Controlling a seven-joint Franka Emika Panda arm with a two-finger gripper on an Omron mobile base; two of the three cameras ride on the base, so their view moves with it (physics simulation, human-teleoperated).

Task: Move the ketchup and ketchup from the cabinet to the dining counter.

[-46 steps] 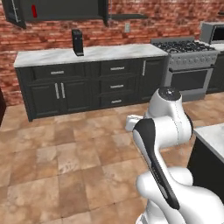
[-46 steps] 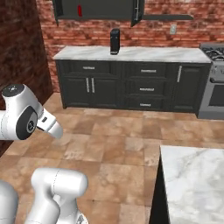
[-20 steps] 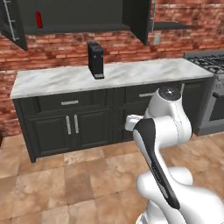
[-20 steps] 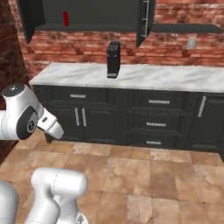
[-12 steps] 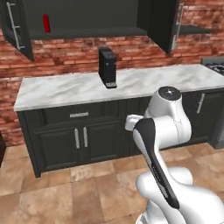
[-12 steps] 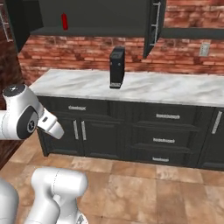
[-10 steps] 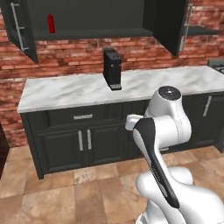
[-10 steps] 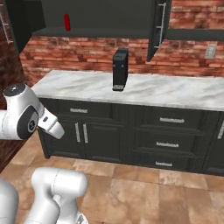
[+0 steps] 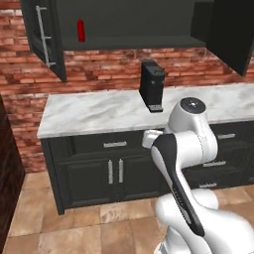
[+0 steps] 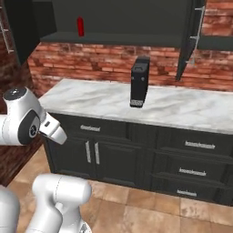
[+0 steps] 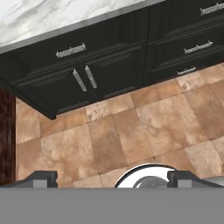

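Left base view gives me the cabinet (image 9: 124, 22) with its doors swung wide; on its shelf, toward the left, stands the red ketchup (image 9: 80, 30). Below the cabinet, a black appliance (image 9: 152, 85) sits on the marble tabletop (image 9: 89, 114). My hand (image 11: 112, 179) points at the floor, fingers spread apart, holding nothing.

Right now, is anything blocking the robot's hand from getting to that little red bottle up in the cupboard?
Nothing visible blocks it. The cabinet doors stand open, and the red ketchup bottle stands alone on the shelf. The open gripper points down at the floor tiles, low in front of the marble worktop.
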